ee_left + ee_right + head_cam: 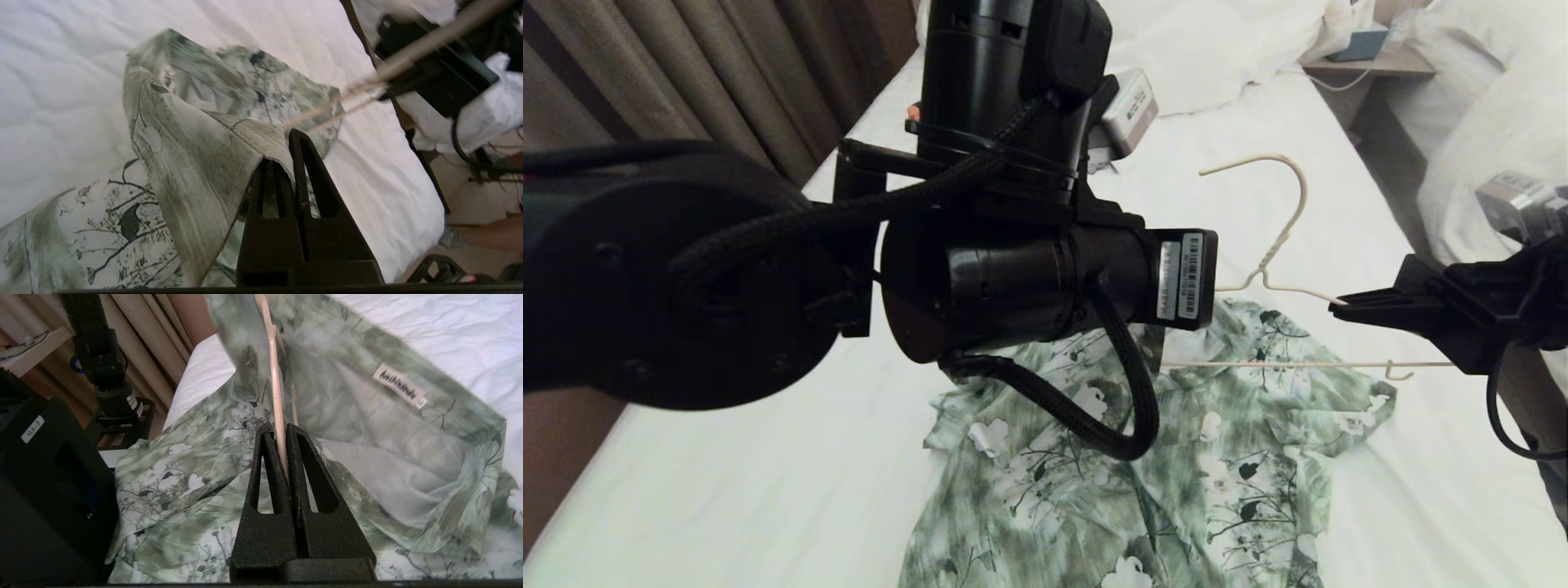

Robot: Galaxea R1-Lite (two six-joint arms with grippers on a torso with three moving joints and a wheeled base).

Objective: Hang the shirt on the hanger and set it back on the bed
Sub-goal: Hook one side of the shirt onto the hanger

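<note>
Left arm (980,269): black, raised over the bed's (768,457) left half. Left gripper (286,159): fingers pressed together, clamped on a lifted fold of the shirt (1143,457) at the collar end.

Shirt: green and white floral print, spread on the white sheet near the bed's foot edge.

Hanger (1286,237): cream wire, held above the shirt's collar end, hook pointing toward the pillows (1217,41) at the head.

Right gripper (1339,306): near the bed's right edge, fingers together, pinching the hanger's upper wire.
</note>
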